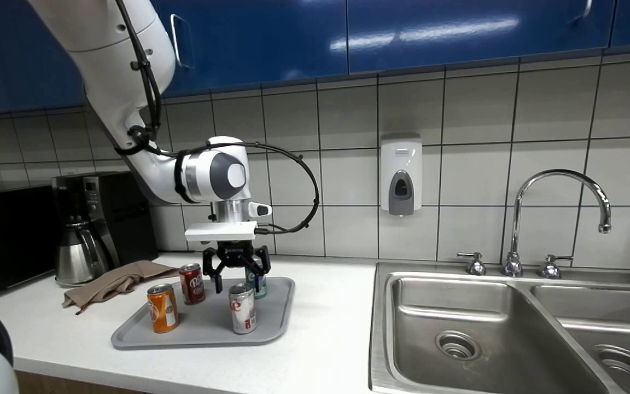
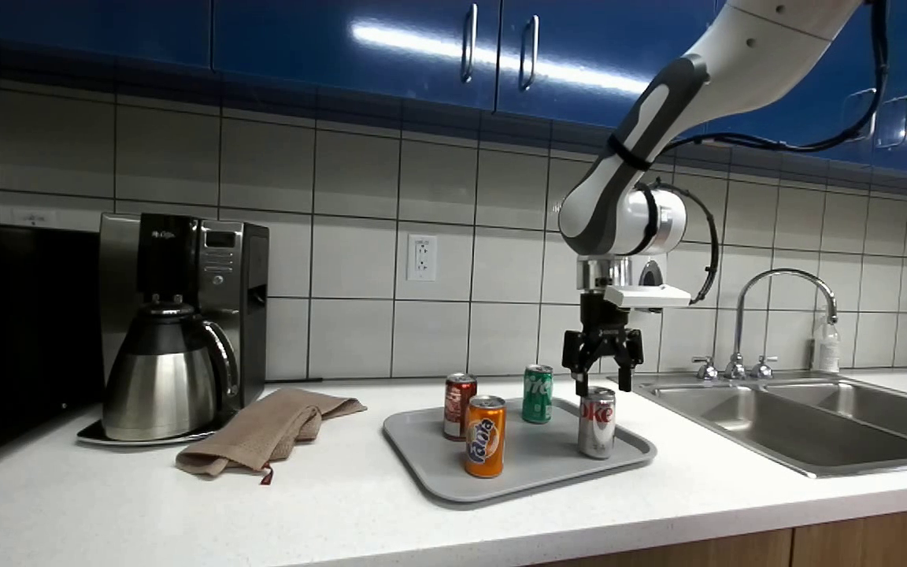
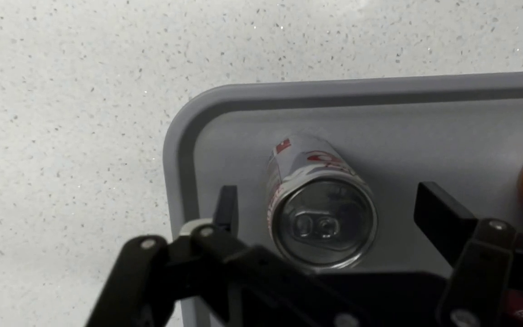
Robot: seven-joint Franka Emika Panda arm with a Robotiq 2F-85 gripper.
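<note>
Diet Coke can (image 3: 320,213) is stood upright on a gray tray (image 2: 536,461), toward its right end in both exterior views and near the center of the wrist view. The gripper (image 1: 237,285) is pointed downward above the tray with its jaws spread wide; in the wrist view its fingers (image 3: 443,220) are seen to the left and right of the can, with a gap visible on each side. Also carried upright on the tray are an orange Fanta can (image 2: 486,437), a dark red Dr Pepper can (image 1: 192,284) and a green Sprite can (image 2: 537,394).

The tray is supported by a white, speckled countertop (image 3: 71,136). A brown cloth (image 2: 272,433) is laid in loose folds to the left of the tray in both exterior views; near it, a coffee maker (image 2: 221,299) is fitted with a steel carafe (image 2: 162,394). A double-basin stainless sink (image 1: 490,345) is recessed into the countertop at the lower right of an exterior view, with a chrome faucet (image 1: 512,265) mounted along its rear edge.

The tiled back wall (image 2: 355,260) is pale with dark joints. A soap dispenser (image 1: 401,175) is fixed to it right of center in an exterior view, and blue cabinets (image 1: 260,38) are mounted across the top of the frame in both exterior views.
</note>
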